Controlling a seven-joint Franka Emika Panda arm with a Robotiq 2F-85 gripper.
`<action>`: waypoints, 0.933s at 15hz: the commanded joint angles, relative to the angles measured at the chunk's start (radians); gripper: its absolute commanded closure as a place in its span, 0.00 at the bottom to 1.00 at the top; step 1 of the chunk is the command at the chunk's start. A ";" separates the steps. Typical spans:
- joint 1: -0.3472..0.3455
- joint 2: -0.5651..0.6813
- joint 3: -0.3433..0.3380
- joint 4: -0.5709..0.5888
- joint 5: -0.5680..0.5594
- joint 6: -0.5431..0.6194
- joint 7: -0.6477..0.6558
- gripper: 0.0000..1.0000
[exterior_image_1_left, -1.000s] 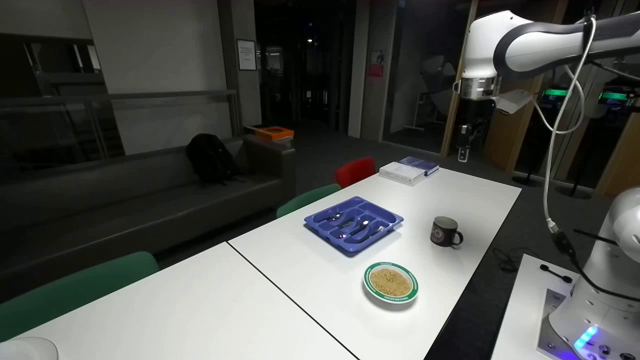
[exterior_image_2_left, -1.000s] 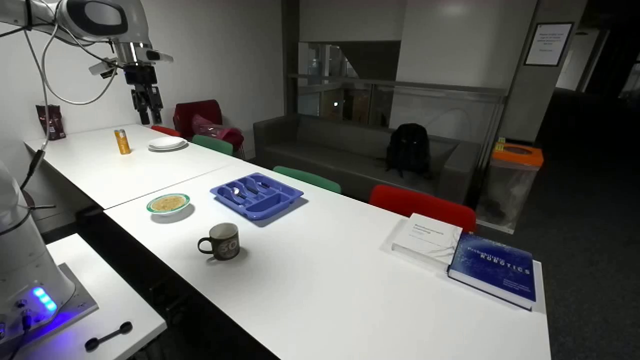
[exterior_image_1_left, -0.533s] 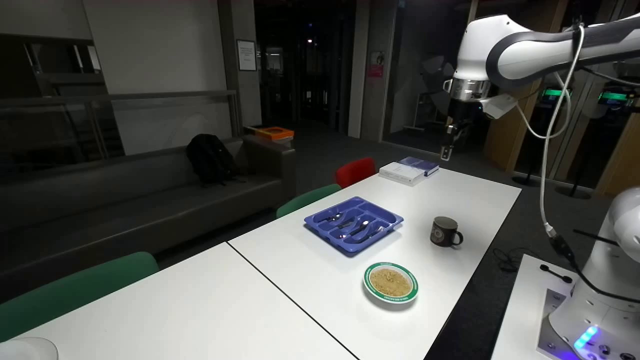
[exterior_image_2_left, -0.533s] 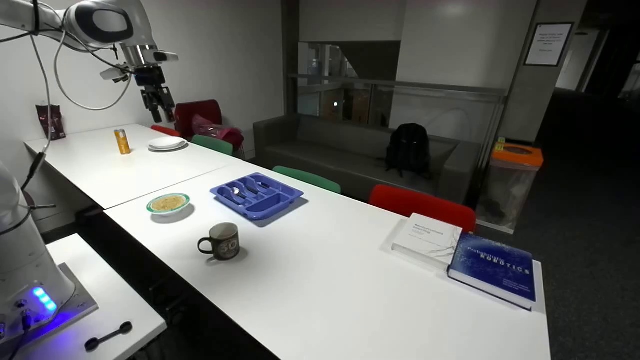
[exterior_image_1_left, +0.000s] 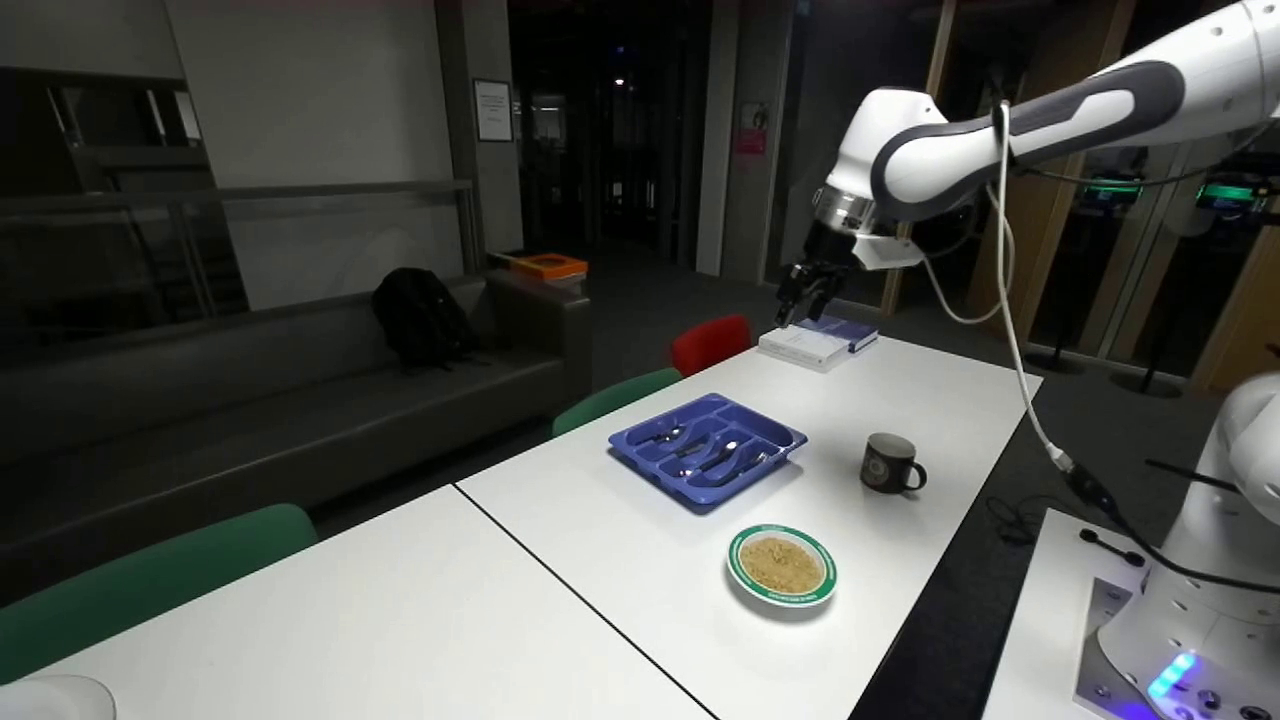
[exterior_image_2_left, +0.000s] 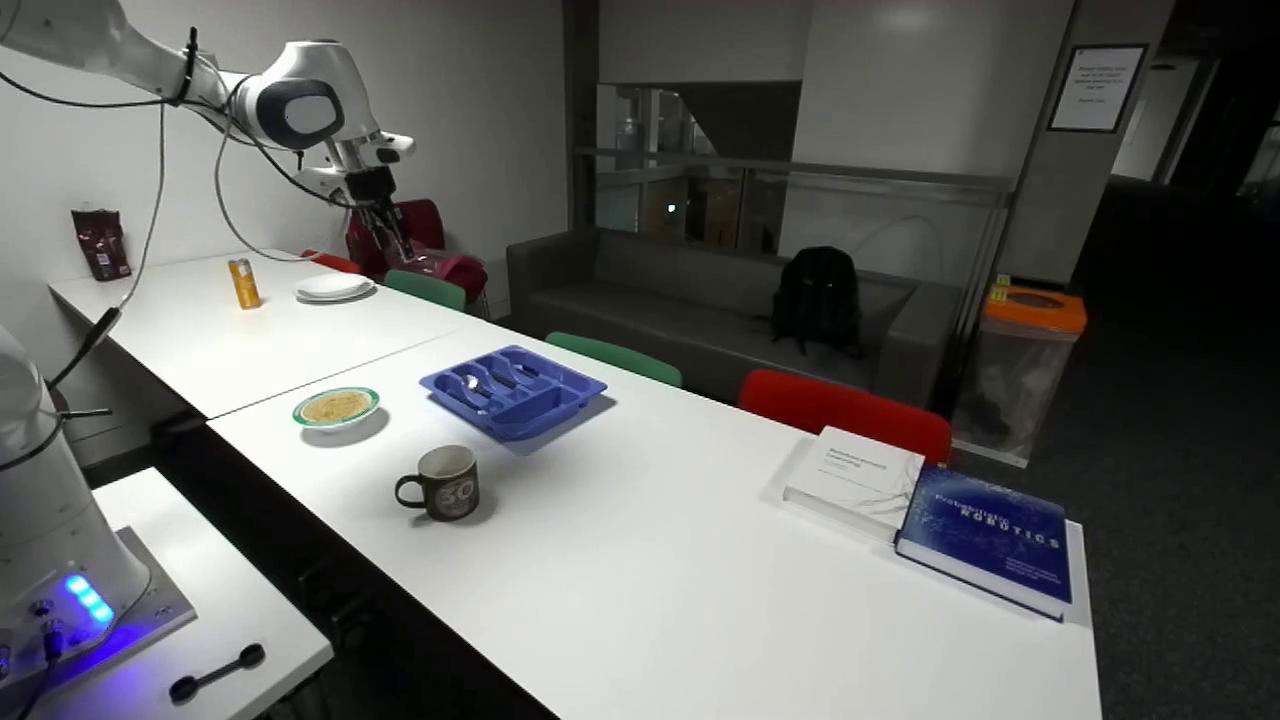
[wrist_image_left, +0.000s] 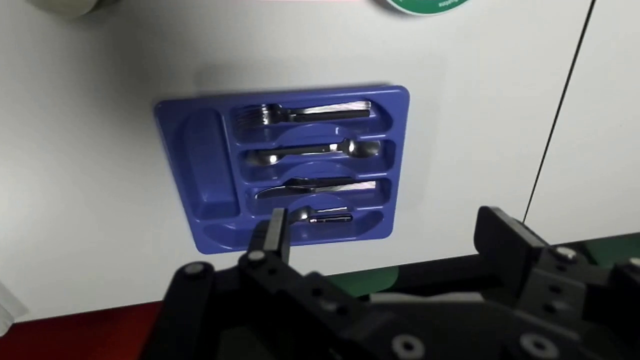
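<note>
Arm (exterior_image_1_left: 1080, 122): in both exterior views, reached farther out, more tilted than earlier.
Tray (exterior_image_2_left: 535, 408): in an exterior view, on table (exterior_image_2_left: 700, 560), apart from gripper (exterior_image_2_left: 393, 247).
Fingers (wrist_image_left: 502, 240): wrist view, spread wide, empty.
Cutlery (wrist_image_left: 310, 150): in tray; seems approach stage, descent would need lining up.

I note the gripper (wrist_image_left: 382, 217) tilted downward, jaws wide apart; wrist (exterior_image_1_left: 850, 195) above and behind them, forearm (exterior_image_1_left: 1130, 102) sloping down toward them.
</note>
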 joint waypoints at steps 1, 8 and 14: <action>0.000 0.160 -0.008 0.156 0.076 -0.027 0.127 0.00; 0.014 0.206 -0.011 0.186 0.100 -0.001 0.189 0.00; 0.014 0.206 -0.011 0.189 0.102 -0.001 0.193 0.00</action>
